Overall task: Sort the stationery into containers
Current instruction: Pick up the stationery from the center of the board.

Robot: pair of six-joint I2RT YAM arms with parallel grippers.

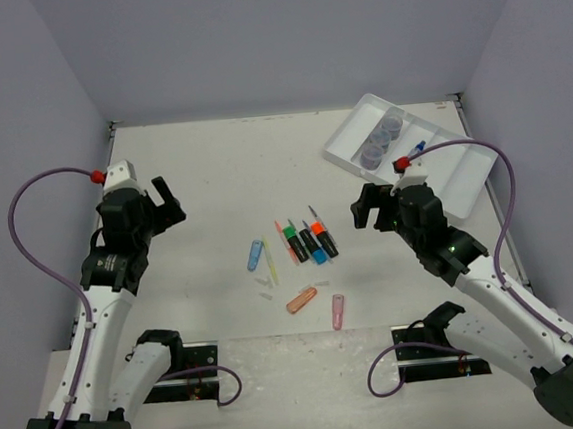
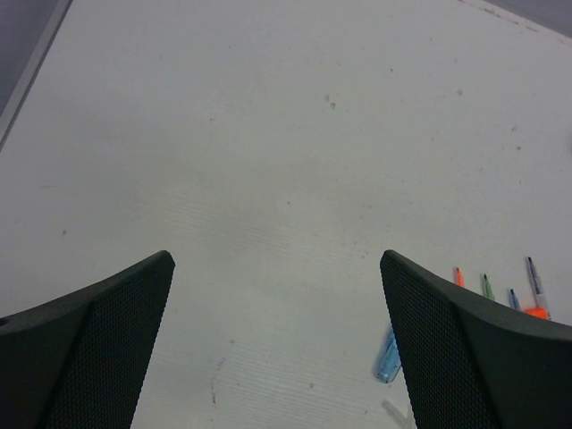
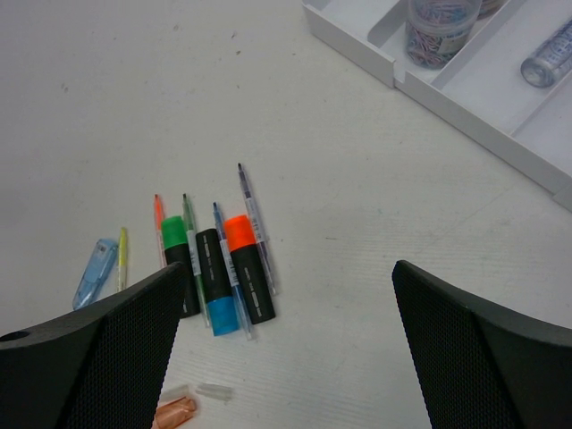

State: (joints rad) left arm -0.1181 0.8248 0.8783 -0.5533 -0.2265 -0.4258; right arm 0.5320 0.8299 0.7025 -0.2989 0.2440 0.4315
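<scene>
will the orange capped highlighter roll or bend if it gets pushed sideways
The orange-capped highlighter looks short, thick and rigid, so it probably won't bend. Its body seems blocky, so it may slide rather than roll, though its cross-section isn't clear. A thin pen lies along it and the blue-capped highlighter is close, so a push would likely shove those too.

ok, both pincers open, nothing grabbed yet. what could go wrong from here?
1. The highlighters and thin pens lie packed side by side; the right pincer closing on one could pinch or drag a neighbour.
2. The small clear pieces barely show against the table, so they are easy to miss.
3. The purple cable on the right arm arcs over the tray and might snag its rim.
</scene>
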